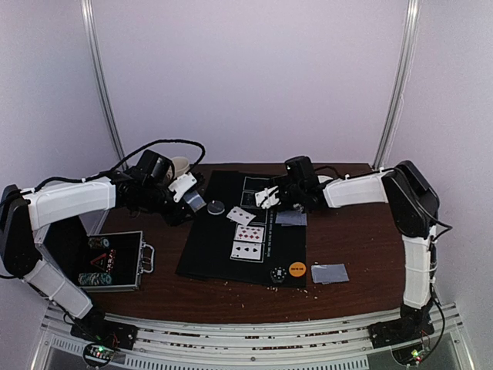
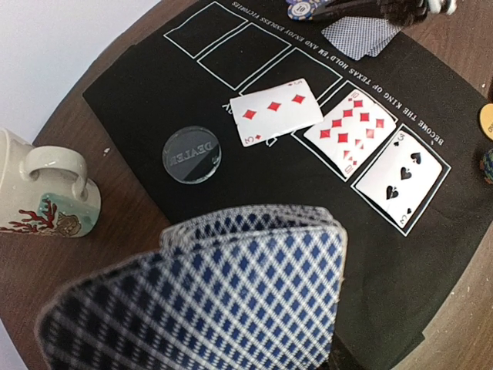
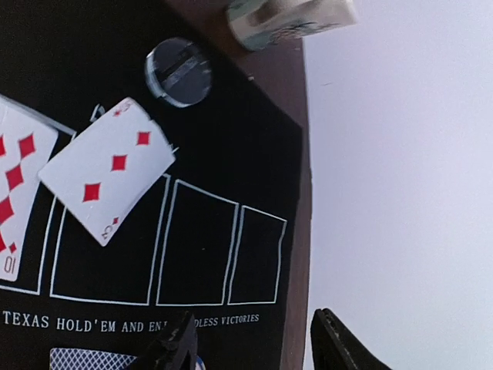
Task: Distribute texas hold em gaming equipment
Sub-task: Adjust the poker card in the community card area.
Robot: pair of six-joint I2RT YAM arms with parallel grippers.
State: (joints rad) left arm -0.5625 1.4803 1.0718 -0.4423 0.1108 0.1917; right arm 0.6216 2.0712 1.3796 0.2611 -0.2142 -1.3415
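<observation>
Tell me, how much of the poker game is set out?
Done: three of diamonds, ten of diamonds and a spade card lie face up on the mat. In hand: the left gripper holds the deck; the right gripper is open. Left: two card boxes empty, chips still in the case.

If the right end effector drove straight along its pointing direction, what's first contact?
Likely the black mat at its empty card outlines, just ahead of the right end effector. If it clears that, the mug beyond. Depth is unclear.
</observation>
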